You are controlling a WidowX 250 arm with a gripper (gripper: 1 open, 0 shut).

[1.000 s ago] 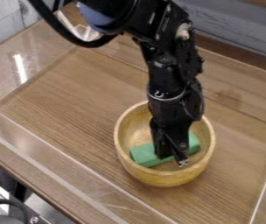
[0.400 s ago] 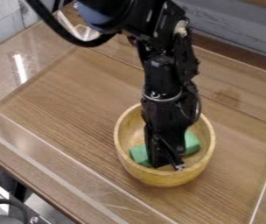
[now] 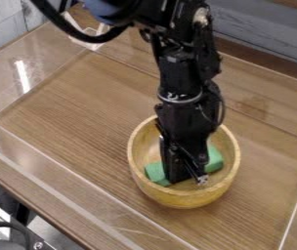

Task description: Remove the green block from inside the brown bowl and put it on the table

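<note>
green block, bright rounded bar, inside tan wooden bowl

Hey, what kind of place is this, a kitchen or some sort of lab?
Most likely a robotics test bench, not a kitchen: a black robot arm reaches into a brown bowl, and clear acrylic walls fence in the table.

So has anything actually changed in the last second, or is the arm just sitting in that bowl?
Hardly anything. The gripper stays shut across the middle of the green block inside the brown bowl. The arm above has leaned slightly, so a little more green shows at the block's right end. The block has not left the bowl. Bowl and table are unchanged.
</note>
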